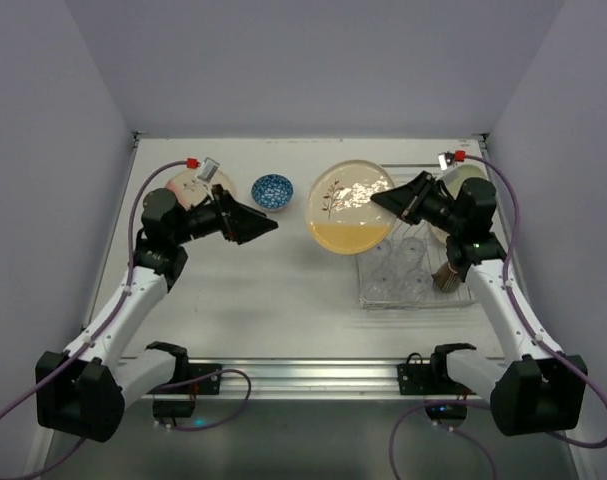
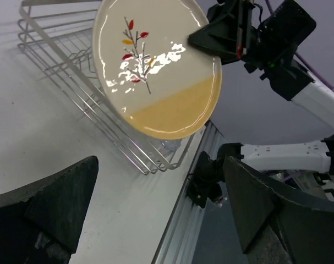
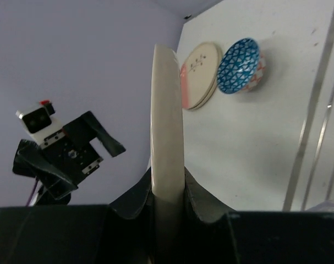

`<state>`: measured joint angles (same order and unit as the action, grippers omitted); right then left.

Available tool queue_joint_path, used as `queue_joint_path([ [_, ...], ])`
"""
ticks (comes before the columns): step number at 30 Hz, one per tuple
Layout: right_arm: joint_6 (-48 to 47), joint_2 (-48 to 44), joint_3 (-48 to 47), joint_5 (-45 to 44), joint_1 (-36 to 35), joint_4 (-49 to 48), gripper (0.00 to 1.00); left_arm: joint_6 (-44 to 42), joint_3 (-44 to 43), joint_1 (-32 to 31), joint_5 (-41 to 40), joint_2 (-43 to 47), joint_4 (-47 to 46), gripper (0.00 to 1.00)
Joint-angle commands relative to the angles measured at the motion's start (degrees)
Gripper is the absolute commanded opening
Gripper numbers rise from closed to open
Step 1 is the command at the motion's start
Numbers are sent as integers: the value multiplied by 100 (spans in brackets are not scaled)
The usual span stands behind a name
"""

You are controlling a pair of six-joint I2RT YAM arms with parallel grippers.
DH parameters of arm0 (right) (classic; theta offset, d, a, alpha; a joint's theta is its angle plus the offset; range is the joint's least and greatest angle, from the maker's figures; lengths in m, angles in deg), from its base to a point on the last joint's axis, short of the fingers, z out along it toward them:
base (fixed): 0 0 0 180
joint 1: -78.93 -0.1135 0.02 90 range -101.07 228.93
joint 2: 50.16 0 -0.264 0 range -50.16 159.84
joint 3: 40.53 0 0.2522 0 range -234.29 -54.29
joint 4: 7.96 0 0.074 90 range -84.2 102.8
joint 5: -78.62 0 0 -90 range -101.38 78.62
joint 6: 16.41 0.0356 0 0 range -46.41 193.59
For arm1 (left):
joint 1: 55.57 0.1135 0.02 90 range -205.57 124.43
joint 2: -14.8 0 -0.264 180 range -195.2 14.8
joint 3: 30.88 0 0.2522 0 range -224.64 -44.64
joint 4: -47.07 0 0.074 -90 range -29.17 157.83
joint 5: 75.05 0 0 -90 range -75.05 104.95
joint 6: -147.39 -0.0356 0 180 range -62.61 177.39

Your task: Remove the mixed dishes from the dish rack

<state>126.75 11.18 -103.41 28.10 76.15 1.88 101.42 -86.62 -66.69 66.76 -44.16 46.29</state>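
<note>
My right gripper (image 1: 393, 200) is shut on the rim of a large cream plate (image 1: 348, 208) with a twig pattern and holds it tilted in the air, left of the wire dish rack (image 1: 415, 272). The right wrist view shows the plate edge-on (image 3: 167, 126) clamped between the fingers (image 3: 205, 198). The left wrist view shows the plate's face (image 2: 158, 66) above the rack (image 2: 73, 71). Clear glasses (image 1: 393, 270) and a small dark cup (image 1: 445, 276) stand in the rack. My left gripper (image 1: 253, 225) is open and empty, left of the plate.
A blue-patterned bowl (image 1: 272, 190) sits on the table at the back centre-left, also in the right wrist view (image 3: 241, 66). Stacked plates (image 1: 188, 185) lie behind my left arm. Another cream plate (image 1: 465, 176) shows behind my right arm. Walls close in on three sides.
</note>
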Motion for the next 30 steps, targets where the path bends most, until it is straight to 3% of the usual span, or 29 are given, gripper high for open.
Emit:
queue_joint_path([
  [1, 1265, -105, 77, 306, -441, -2391, 0, 492, -188, -207, 374, -396, -919, 100],
  [6, 2197, 316, 614, 472, -731, -3920, 0, 387, -188, -321, -13, -854, -382, 100],
  [11, 2733, 888, 834, 622, -1074, -4949, 0, 1176, 207, -497, 364, -951, -1916, 100],
  [15, 2813, 1046, 931, 552, -1163, -5197, 0, 1283, 216, -541, 339, -960, -2105, 98],
  [19, 2875, 1161, 940, 552, -1277, -5417, 0, 1318, 234, -541, 294, -1065, -2061, 82],
  [25, 2927, 1380, 984, 569, -1426, -5786, 0, 1845, 427, -532, 286, -1285, -2614, 68],
  [27, 2954, 1433, 1036, 552, -1435, -5909, 0, 2021, 462, -541, 294, -1337, -2781, 54],
  [28, 2954, 1442, 1045, 552, -1444, -5927, 0, 2074, 488, -541, 286, -1355, -2843, 39],
  [30, 2875, 1451, 1036, 534, -1435, -5883, 0, 2162, 506, -541, 277, -1346, -2861, 20],
])
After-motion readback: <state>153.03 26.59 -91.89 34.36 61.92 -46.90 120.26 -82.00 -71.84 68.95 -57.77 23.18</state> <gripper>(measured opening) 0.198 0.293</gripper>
